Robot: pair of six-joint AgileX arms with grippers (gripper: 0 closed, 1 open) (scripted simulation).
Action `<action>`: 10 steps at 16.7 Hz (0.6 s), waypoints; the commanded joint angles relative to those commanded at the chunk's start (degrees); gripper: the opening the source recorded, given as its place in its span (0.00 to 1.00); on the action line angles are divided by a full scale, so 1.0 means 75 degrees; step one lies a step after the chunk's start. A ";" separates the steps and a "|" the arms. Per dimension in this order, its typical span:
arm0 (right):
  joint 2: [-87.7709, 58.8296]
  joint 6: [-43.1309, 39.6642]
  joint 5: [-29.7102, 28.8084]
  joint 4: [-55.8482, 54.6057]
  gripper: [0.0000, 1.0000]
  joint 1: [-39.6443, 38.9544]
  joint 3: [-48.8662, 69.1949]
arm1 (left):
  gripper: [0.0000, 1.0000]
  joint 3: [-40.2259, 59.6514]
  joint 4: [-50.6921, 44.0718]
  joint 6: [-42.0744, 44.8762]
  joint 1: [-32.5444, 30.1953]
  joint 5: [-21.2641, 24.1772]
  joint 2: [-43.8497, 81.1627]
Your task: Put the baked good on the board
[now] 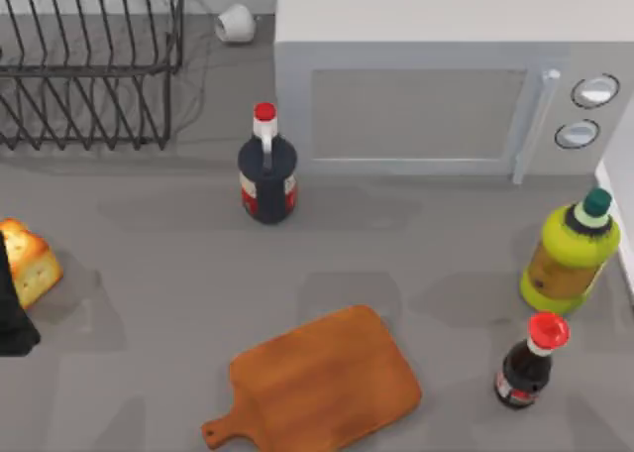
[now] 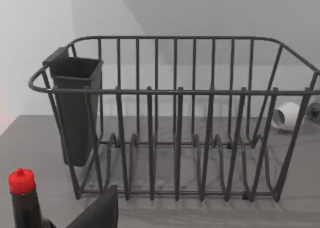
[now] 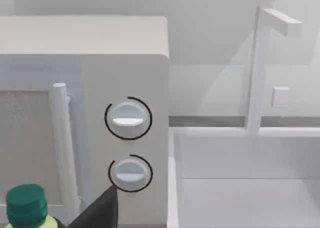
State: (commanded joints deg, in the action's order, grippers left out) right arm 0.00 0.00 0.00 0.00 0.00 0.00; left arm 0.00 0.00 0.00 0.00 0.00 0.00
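The baked good [image 1: 30, 263], a golden chunk with a toasted crust, lies on the table at the far left edge of the top view. A black part of my left gripper [image 1: 12, 311] stands right beside it, overlapping its left side; whether it touches the bread is unclear. The board [image 1: 327, 385], brown wood with a short handle toward the lower left, lies flat at the front middle, well to the right of the bread. A dark piece of my right gripper [image 3: 99, 214] shows in the right wrist view, facing the microwave's knobs.
A wire dish rack [image 1: 89, 65] stands at the back left and a microwave [image 1: 436, 75] at the back right. A dark red-capped bottle [image 1: 266, 169] is behind the board. A yellow-green bottle [image 1: 572, 254] and a small dark bottle [image 1: 528, 363] stand right.
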 joint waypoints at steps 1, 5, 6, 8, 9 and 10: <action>0.0000 0.0000 0.0000 0.0000 1.00 0.0000 0.0000 | 1.00 0.0000 0.0000 0.0000 0.0000 0.0000 0.0000; 0.0000 0.0000 0.0000 0.0000 1.00 0.0000 0.0000 | 1.00 0.0461 -0.0353 0.0240 0.0037 -0.0016 0.0480; 0.0000 0.0000 0.0000 0.0000 1.00 0.0000 0.0000 | 1.00 0.0761 -0.0577 0.0394 0.0055 -0.0021 0.0803; 0.0000 0.0000 0.0000 0.0000 1.00 0.0000 0.0000 | 1.00 0.1513 -0.1148 0.0787 0.0093 -0.0026 0.1692; 0.0000 0.0000 0.0000 0.0000 1.00 0.0000 0.0000 | 1.00 0.1951 -0.1488 0.1020 0.0111 -0.0026 0.2259; 0.0000 0.0000 0.0000 0.0000 1.00 0.0000 0.0000 | 1.00 0.2421 -0.1861 0.1272 0.0130 -0.0024 0.2907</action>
State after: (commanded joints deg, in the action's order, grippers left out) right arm 0.00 0.00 0.00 0.00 0.00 0.00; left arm 18.16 -13.96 9.54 0.97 -0.18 21.81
